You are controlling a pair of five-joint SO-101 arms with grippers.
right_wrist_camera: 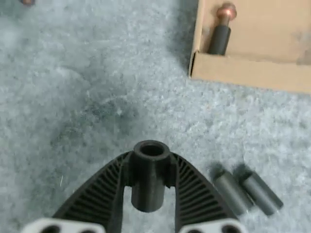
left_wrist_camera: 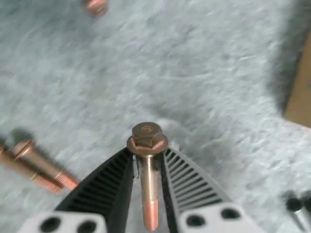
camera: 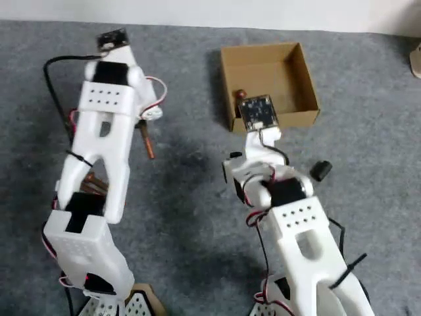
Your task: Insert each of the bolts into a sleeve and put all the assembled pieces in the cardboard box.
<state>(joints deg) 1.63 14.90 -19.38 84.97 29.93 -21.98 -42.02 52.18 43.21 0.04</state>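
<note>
1. A grey, carpet-like mat (camera: 191,217) covers the table under both arms.
2. The held bolt (left_wrist_camera: 148,184) is clamped by its shank in the left gripper (left_wrist_camera: 147,158), whose fingers are closed down to the shank's width. The hex head sits just past the fingertips, and the threaded end points back toward the wrist.
3. The held sleeve (right_wrist_camera: 149,182) sits in the right gripper (right_wrist_camera: 150,162), whose fingers are closed around its body. Its open bore shows just beyond the tips.
4. Progress, as I judge it: one assembled piece (right_wrist_camera: 219,34) already lies inside the cardboard box (right_wrist_camera: 252,73), ahead of the right gripper and against the box's near wall. The pair in hand is not yet joined, so the step now is mating bolt to bore.
5. Left to do: two spare sleeves (right_wrist_camera: 232,191) lie side by side on the mat just beside the right gripper. Two loose bolts (left_wrist_camera: 36,165) lie together near the left gripper, with another bolt (left_wrist_camera: 95,6) well ahead of it. That suggests more assemblies after this one.
6. Room: a stretch of mat separates the two grippers, giving space to bring the parts together. The box's near wall stands close ahead of the right gripper and is the edge to clear on the drop. The spare sleeves beside that gripper could get knocked.
</note>
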